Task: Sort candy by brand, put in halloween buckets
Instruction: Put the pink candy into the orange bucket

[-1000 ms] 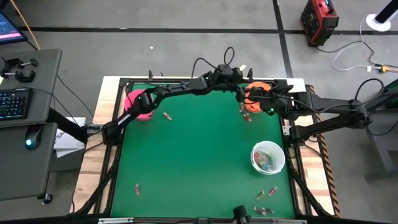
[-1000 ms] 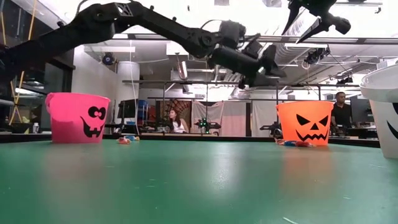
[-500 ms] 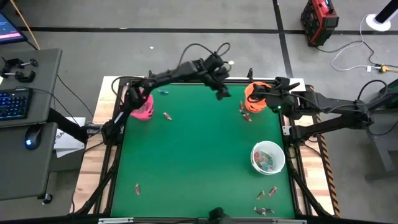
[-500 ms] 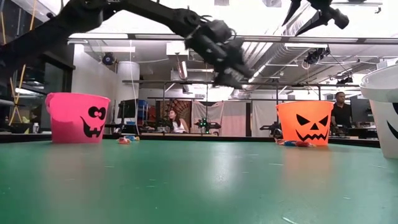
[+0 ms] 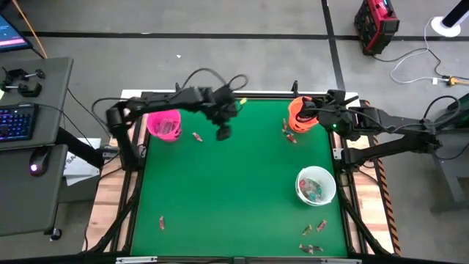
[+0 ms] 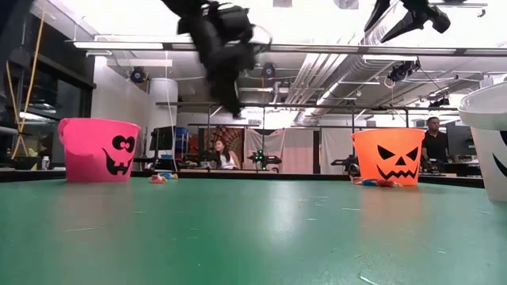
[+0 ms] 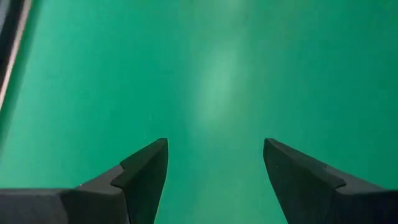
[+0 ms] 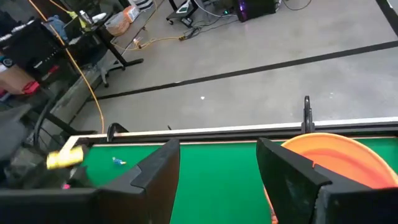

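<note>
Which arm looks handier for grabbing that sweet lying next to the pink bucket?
Probably the left. Its open gripper hangs close to that sweet by the pink bucket; the right gripper is over the orange bucket.

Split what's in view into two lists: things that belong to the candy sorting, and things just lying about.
Belongs to the job:
pink bucket
orange bucket
white bucket
loose candy on the green table

Just lying about:
keyboard
mouse
red case on the floor

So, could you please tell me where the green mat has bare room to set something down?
The middle of the green mat is bare, between the bright pink plastic bucket and white translucent bucket. Crowded: wrapped candies near the orange bucket and the near-right corner cluster.
</note>
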Controlling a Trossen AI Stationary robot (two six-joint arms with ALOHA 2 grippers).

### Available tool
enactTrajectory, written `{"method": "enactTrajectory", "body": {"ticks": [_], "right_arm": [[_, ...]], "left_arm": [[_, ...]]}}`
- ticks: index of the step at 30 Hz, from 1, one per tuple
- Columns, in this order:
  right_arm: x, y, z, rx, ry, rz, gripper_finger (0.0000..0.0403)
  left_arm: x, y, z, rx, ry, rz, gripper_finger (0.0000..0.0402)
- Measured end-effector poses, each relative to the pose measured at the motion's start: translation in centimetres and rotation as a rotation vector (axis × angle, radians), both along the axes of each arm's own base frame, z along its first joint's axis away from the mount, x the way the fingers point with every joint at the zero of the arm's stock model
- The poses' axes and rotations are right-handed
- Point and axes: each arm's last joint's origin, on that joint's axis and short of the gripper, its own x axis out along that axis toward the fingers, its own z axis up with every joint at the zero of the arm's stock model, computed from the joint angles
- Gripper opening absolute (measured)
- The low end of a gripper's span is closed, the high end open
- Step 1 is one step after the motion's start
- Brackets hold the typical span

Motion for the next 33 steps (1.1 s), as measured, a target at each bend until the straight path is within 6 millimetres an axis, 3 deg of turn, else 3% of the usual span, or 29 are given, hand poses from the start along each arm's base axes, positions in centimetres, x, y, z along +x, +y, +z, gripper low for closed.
{"method": "enactTrajectory", "body": {"ticks": [5,10,14,23,33], "right_arm": [[0.0,0.0,0.0,-0.017,0.031,0.016,0.0206],[0.0,0.0,0.0,-0.017,0.033,0.017,0.0206],[0.0,0.0,0.0,-0.017,0.033,0.017,0.0206],[0.0,0.0,0.0,-0.017,0.033,0.017,0.0206],[0.0,0.0,0.0,-0.014,0.033,0.021,0.0206]], "left_arm": [[-5.0,-1.4,-4.2,0.165,0.23,-0.133,0.0252],[-7.1,-1.2,-7.7,0.183,0.366,-0.261,0.0252],[-7.6,-1.4,-9.2,0.193,0.431,-0.319,0.0252],[-7.8,-0.8,-9.3,0.222,0.456,-0.359,0.0248],[-7.4,-0.5,-11.9,0.163,0.534,-0.393,0.0188]]}}
